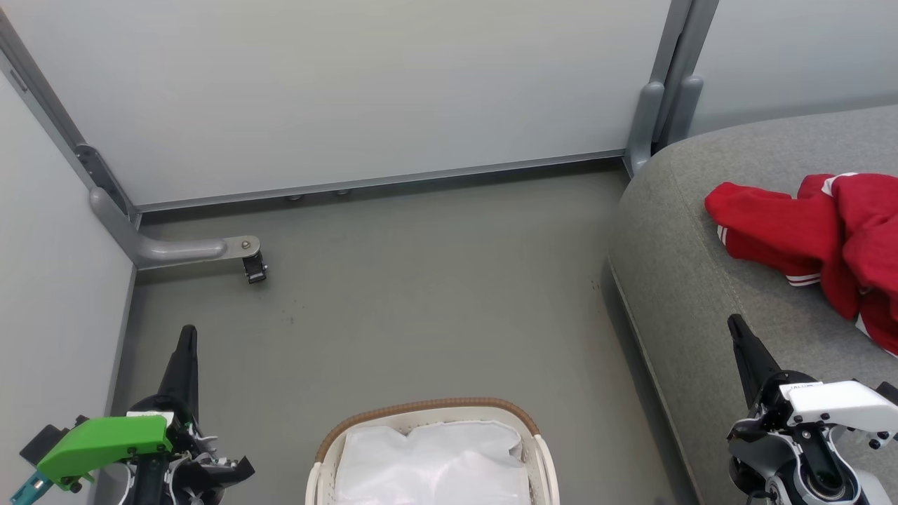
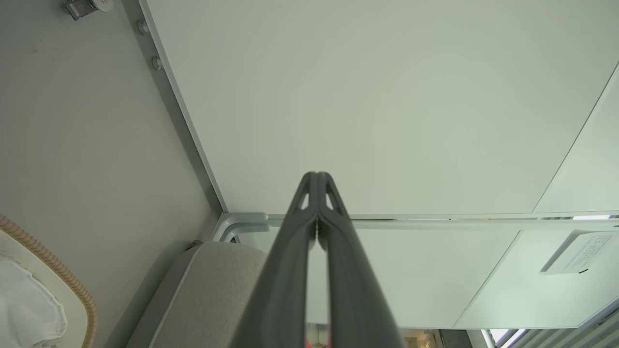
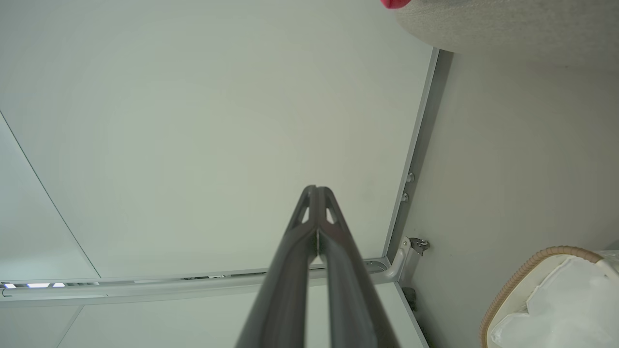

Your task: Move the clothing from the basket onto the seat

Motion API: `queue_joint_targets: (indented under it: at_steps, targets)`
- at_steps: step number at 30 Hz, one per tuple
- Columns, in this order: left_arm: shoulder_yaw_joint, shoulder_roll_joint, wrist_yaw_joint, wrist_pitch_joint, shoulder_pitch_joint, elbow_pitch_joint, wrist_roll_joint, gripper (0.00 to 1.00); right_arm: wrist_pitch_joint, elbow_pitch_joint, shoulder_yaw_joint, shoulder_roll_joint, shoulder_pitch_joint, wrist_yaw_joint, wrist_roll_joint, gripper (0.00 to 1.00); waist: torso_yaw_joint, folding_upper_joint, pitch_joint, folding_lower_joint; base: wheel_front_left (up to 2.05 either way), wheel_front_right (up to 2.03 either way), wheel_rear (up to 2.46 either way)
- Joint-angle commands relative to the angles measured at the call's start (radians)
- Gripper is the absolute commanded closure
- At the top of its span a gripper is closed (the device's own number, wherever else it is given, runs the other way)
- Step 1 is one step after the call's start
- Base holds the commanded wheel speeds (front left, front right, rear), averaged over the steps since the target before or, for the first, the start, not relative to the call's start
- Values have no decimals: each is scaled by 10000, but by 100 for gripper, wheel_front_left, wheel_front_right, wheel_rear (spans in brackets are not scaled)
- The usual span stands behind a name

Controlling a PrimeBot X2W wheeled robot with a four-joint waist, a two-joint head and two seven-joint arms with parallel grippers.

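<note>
The clothing (image 1: 814, 238), bright red with thin white stripes at the cuffs, lies in a rumpled heap on the seat (image 1: 687, 280) at the right of the head view. One sleeve reaches towards the seat's rounded end and the rest runs off the picture's right edge. A sliver of the red (image 3: 395, 4) also shows at the top of the right wrist view, on the grey seat (image 3: 508, 24).

The basket (image 1: 428, 408) stands on the floor (image 1: 435, 294) at the bottom middle of the head view, left of the seat and well apart from the clothing. Its brown woven rim curves around a crumpled white liner (image 1: 435, 463). Part of that rim also shows in the left wrist view (image 2: 58, 270) and in the right wrist view (image 3: 522, 270).

The right gripper (image 1: 736, 326) hangs over the seat's front part, near the clothing but apart from it. Its jaws are pressed together tip to tip with nothing between them, as the right wrist view (image 3: 316, 189) shows. The left gripper (image 1: 186, 337) hangs over the floor to the basket's left, close to the side wall panel, with a green part (image 1: 105, 442) on its wrist. Its jaws are likewise pressed together on nothing (image 2: 316, 176).

Pale wall panels (image 1: 351, 91) in grey frames close off the floor behind, and a small caster foot (image 1: 254, 268) sits at the left corner.
</note>
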Motion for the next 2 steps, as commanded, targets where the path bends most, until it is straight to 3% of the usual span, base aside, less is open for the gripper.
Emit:
queue_joint_targets:
  at_steps: [1, 2]
  targets:
    - [21, -5, 7, 32, -103, -11, -34, 100, 29, -24, -21, -60, 103, -3, 39, 100, 0, -1, 0, 0, 0, 0, 0]
    - [21, -5, 7, 32, -103, -11, -34, 100, 29, -24, -21, -60, 103, -3, 39, 100, 0, -1, 0, 0, 0, 0, 0]
